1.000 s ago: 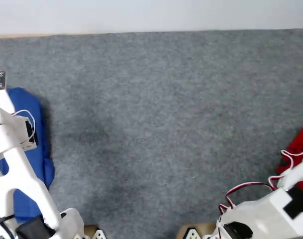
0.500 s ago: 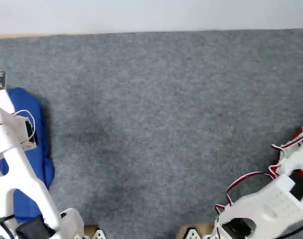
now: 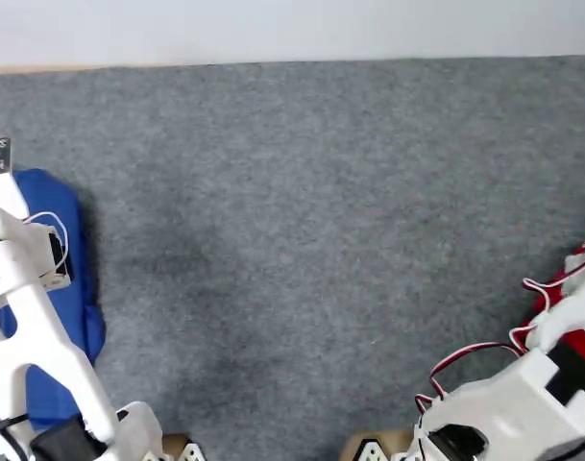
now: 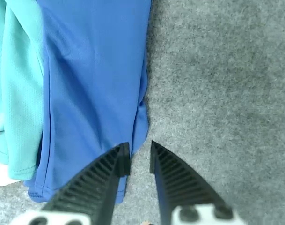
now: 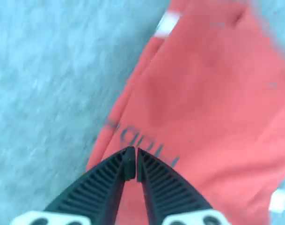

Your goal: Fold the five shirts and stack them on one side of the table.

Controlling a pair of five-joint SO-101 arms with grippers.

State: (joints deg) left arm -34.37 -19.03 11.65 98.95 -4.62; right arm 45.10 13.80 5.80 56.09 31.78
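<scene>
Now left gripper point(image 4: 139, 157) slightly parted at blue shirt point(image 4: 91, 84) edge; right gripper point(image 5: 134, 164) closed above red shirt point(image 5: 203, 108).

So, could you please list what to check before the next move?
1. The red shirt lies below the right tool: ok.
2. The right tool is open to grasp: not ok, shut.
3. The left tool holds nothing: ok, open over the blue shirt's edge.
4. The blue shirt sits on the teal shirt: not ok.
5. The red shirt lies flat: cannot tell.
</scene>
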